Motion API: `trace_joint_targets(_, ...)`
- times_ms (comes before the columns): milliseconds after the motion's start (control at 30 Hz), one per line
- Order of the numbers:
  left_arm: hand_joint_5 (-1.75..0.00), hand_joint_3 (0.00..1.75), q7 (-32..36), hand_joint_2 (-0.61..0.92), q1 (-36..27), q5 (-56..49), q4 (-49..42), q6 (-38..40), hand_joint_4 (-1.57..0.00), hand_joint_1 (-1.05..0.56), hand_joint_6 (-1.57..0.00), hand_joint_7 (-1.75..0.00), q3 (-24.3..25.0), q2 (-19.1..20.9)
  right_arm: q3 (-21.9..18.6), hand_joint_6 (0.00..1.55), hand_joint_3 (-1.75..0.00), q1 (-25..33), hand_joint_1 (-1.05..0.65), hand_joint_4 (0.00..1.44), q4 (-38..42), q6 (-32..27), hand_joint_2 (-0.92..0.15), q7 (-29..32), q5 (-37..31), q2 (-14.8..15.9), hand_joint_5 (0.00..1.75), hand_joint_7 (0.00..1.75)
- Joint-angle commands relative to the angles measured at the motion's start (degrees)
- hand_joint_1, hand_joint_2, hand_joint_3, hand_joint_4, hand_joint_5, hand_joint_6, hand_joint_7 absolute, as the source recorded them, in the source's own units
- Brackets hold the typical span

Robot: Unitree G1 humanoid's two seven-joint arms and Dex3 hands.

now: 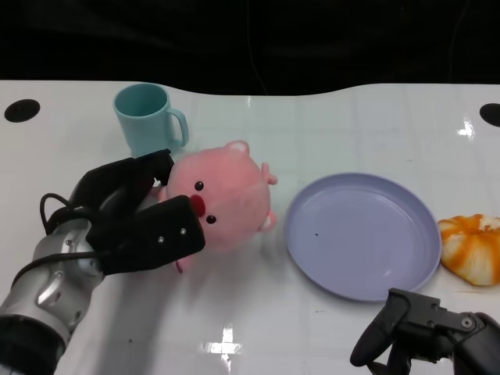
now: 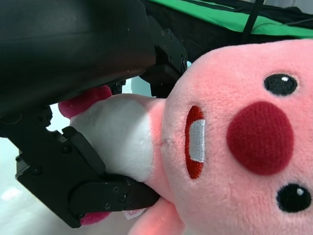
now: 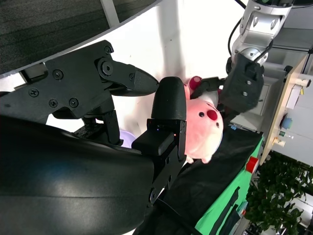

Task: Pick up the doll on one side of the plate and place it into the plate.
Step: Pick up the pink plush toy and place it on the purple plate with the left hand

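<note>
Left hand [image 1: 137, 215] wraps fingers around pink doll [image 1: 226, 195], holds it from doll's left side. Doll sits on white table [image 1: 351, 125], just left of purple plate [image 1: 361, 234], close but maybe not touching. Plate lies to right of hand and doll, so doll must go right. Right hand [image 1: 426, 332] low by plate's near edge, holds nothing, fingers closed. Left hand much nearer doll.

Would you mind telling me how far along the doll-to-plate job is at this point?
Done: the left hand has closed its fingers around the pink doll, as the left wrist view confirms. In hand: the grasp, with the doll beside the purple plate, not in it. Left: carrying it over and releasing it into the plate. The right hand holds nothing.
</note>
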State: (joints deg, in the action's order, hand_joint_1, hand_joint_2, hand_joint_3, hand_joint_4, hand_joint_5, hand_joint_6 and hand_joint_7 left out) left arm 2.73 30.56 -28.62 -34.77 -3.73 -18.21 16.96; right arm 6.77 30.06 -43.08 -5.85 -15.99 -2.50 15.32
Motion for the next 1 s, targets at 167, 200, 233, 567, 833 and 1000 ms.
trace_joint_targets(167, -1.75, 1.24, -3.55, 0.46, -0.29, 1.08, 9.11, 4.87, -0.97, -0.18, -0.77, -1.75, 1.35, -1.84, 0.06, 0.58, -0.67, -0.21, -0.26, 0.65, -0.37, 0.14, -0.76, 0.09, 0.06, 0.18, 1.61, 1.31)
trace_joint_targets(200, -1.75, 1.24, -3.93, 0.45, -0.17, 1.07, 9.90, 5.23, -0.97, -0.18, -0.77, -1.75, 1.22, -2.18, 0.22, 0.58, -0.67, -0.24, -0.26, 0.65, -0.30, 0.15, -0.76, 0.13, -0.02, 0.12, 1.61, 1.31)
trace_joint_targets(233, -1.75, 1.24, -4.32, 0.45, 0.11, 1.04, 10.64, 5.30, -0.97, -0.18, -0.77, -1.75, 0.98, -2.60, 0.43, 0.58, -0.67, -0.22, -0.25, 0.65, -0.29, 0.07, -0.76, 0.24, -0.17, 0.02, 1.61, 1.32)
trace_joint_targets(567, -1.75, 1.25, -6.85, 0.45, 4.11, 0.30, 12.55, 9.96, -1.00, -0.22, -0.79, -1.75, -1.54, -9.61, 1.61, 0.58, -0.67, 0.41, -0.28, 0.64, -1.79, -1.24, -0.77, 0.65, -0.44, -0.33, 1.63, 1.32)
trace_joint_targets(833, -1.75, 1.30, -6.57, 0.40, 8.37, -1.09, 9.23, 13.06, -1.00, -0.21, -0.80, -1.75, -4.71, -16.20, 2.37, 0.58, -0.66, 0.54, -0.28, 0.64, -2.53, -1.70, -0.78, 0.84, -0.63, -0.29, 1.62, 1.32)
trace_joint_targets(1000, -1.75, 1.29, -6.06, 0.41, 11.20, -2.28, 5.59, 13.72, -0.99, -0.23, -0.77, -1.75, -7.29, -19.39, 2.71, 0.57, -0.65, 0.67, -0.28, 0.64, -2.83, -1.62, -0.78, 0.97, -0.78, -0.20, 1.60, 1.32)
